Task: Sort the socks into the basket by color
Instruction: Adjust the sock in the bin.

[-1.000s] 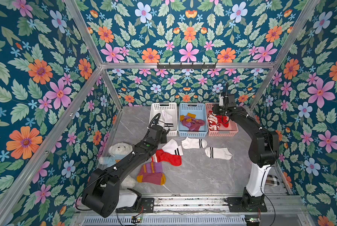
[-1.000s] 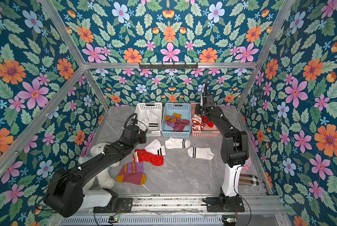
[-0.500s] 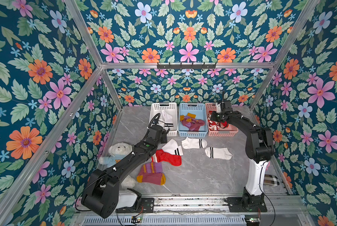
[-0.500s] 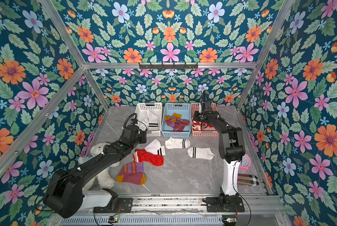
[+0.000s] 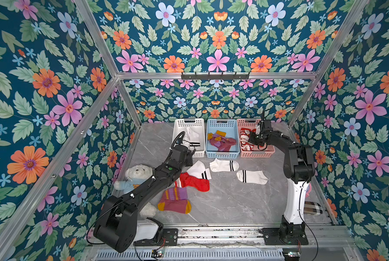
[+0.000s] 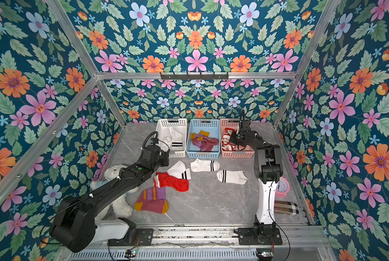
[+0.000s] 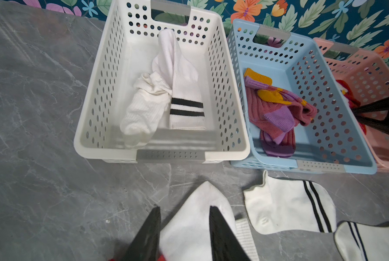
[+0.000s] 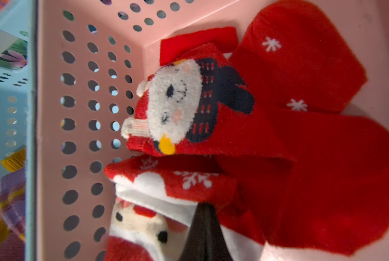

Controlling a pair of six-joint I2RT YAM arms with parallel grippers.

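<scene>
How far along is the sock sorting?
Done: the white basket, blue basket and pink basket hold white, maroon and red socks. In hand: the open left claw straddles a white sock; the right claw, shut, is over the pink basket. Remaining outside: three white socks, one red sock, one maroon sock.

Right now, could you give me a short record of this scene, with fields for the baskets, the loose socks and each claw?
white basket: holds white striped socks
blue basket: holds maroon-purple socks
pink basket: holds red Christmas socks
loose on table: three white socks, one red sock, one maroon striped sock
left claw: open, above the white sock beside the red sock
right claw: shut, inside the pink basket, over the red Christmas socks
</scene>
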